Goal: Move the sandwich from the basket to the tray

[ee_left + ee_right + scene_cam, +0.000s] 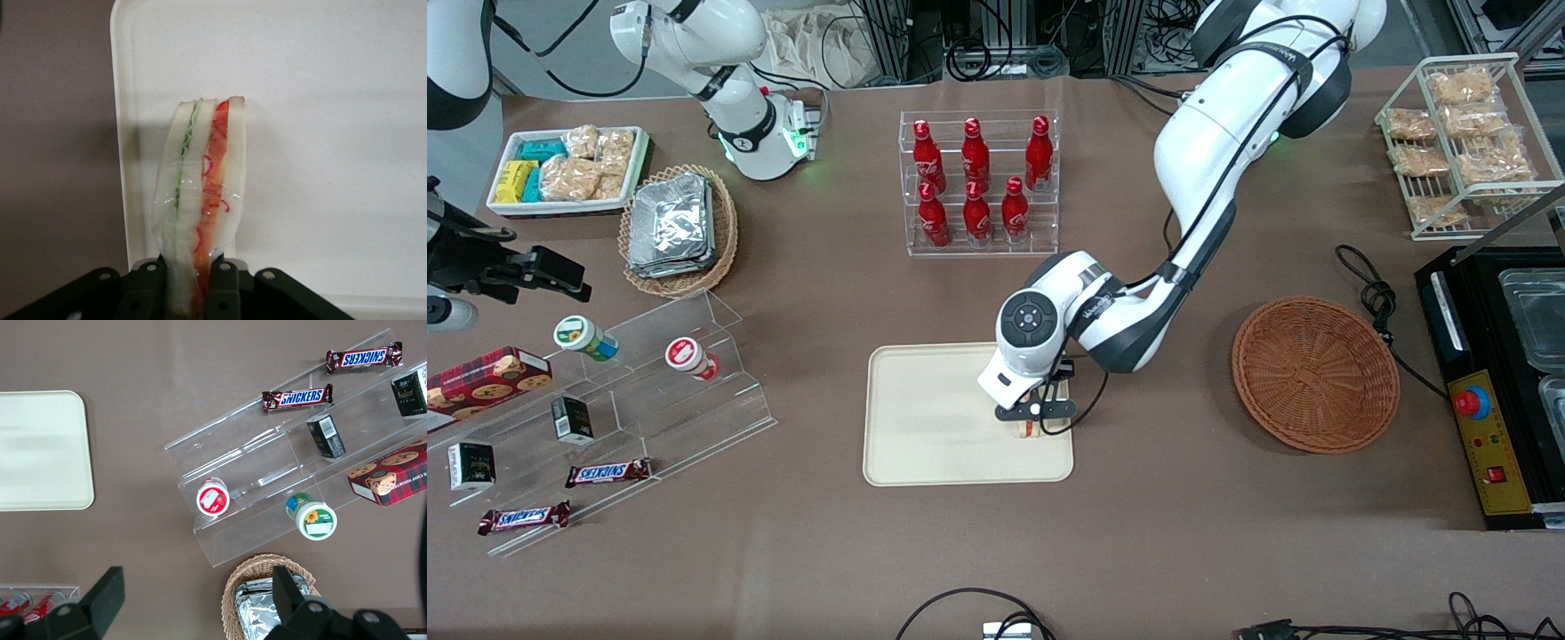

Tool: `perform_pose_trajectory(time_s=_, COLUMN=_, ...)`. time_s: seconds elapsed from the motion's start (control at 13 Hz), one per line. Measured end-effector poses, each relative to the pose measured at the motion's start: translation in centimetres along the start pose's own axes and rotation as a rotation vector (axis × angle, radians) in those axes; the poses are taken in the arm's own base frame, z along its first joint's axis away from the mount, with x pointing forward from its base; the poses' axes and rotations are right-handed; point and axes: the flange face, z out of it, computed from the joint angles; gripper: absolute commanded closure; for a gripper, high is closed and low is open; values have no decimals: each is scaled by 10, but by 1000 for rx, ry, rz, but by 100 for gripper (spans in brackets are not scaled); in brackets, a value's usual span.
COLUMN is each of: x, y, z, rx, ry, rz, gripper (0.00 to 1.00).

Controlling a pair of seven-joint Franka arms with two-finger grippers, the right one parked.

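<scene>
Brown tabletop; over the cream rectangular tray (925, 418), my gripper (190, 277) clamps the triangular white-bread sandwich (200, 193). I'd lower gently before releasing.

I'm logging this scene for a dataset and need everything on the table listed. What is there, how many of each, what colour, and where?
sandwich: 1, white bread with red and green filling, held over the tray
tray: 1, cream, nearer the front camera than the bottles
basket: 1, reddish-brown wicker, toward the working arm's end
cola bottles: 6, red, in a clear rack
foil packs: a stack, silver, in a tan wicker basket
Snickers bars: 2, brown, on the clear stepped stand
cookie box: 1, red
wire rack of snack bags: 1, white
gripper: 1, black, shut on the sandwich above the tray
</scene>
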Motion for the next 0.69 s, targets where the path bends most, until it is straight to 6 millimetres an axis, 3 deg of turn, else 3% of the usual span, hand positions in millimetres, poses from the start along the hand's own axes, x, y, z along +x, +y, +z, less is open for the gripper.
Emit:
perform_pose_trajectory(time_s=0.08, x=0, y=0, z=1, rx=-2, ry=1, rz=-1, gripper=48)
perform_pose_trajectory(time_s=0.23, x=0, y=0, z=1, rx=-3, ry=2, rz=-1, gripper=13)
perform_pose_trajectory(time_s=0.31, x=0, y=1, z=1, rx=-4, ry=3, rz=-2, gripper=7)
perform_pose_trajectory(time_s=0.69, x=4, y=1, z=-7, rx=-16, ry=17, rz=-50, gripper=1)
